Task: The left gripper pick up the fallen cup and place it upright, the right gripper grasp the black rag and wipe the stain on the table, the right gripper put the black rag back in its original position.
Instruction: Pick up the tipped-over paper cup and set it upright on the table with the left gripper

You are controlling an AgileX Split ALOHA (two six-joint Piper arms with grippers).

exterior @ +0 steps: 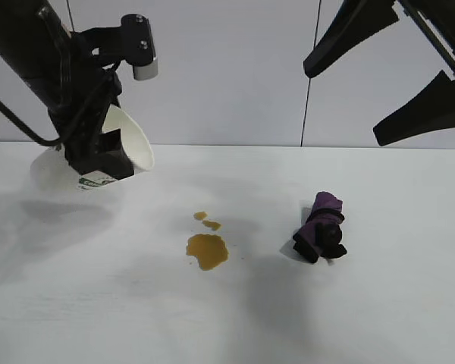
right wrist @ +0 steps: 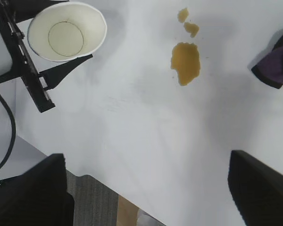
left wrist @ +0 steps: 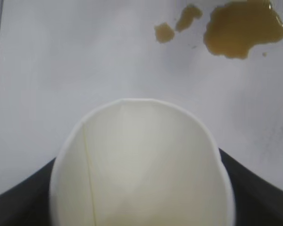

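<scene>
- My left claw pinches the cup, tilted, above the counter.
- My right claw hangs spread above the black rag.
- The stain lies between them.

Black arms, thin black cables

The left pincer grips the white paper cup from both sides, its mouth open to the camera. On the white desk lie the amber stain and, apart, the black-and-purple rag.
</scene>
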